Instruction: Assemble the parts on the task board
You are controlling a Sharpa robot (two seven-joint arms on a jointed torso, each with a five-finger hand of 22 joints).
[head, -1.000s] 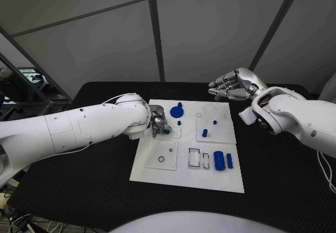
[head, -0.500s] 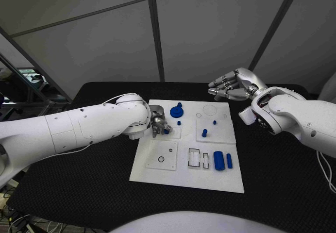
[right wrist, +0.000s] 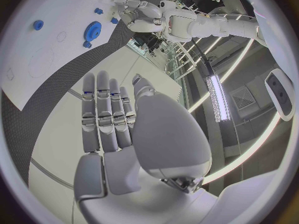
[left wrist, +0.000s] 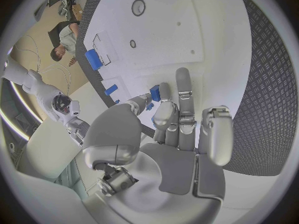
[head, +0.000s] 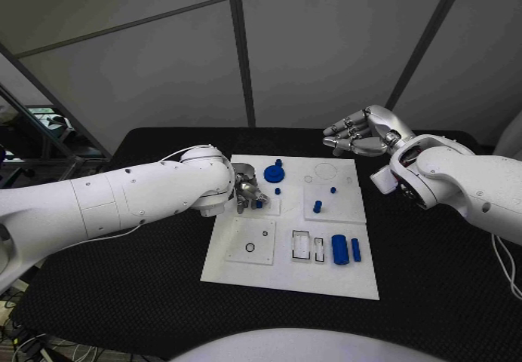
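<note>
A small blue part (left wrist: 154, 92) is pinched by the left hand (head: 248, 193) over the task board (head: 292, 279); the right hand (head: 357, 133) is held open, fingers (right wrist: 102, 114) close together.

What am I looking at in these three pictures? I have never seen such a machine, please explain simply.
This is a robot with two white arms, each ending in a silver hand. One picture comes from a camera on its head, looking down at a black table. The two round pictures come from cameras at the wrists, behind each hand.

On the table lies a white board with small blue parts: a gear, a thick cylinder and some pegs.

The left hand is low over the board's left edge, and it pinches a small blue part between thumb and finger. The right hand hangs in the air behind the board, fingers straight and close together, holding nothing.
</note>
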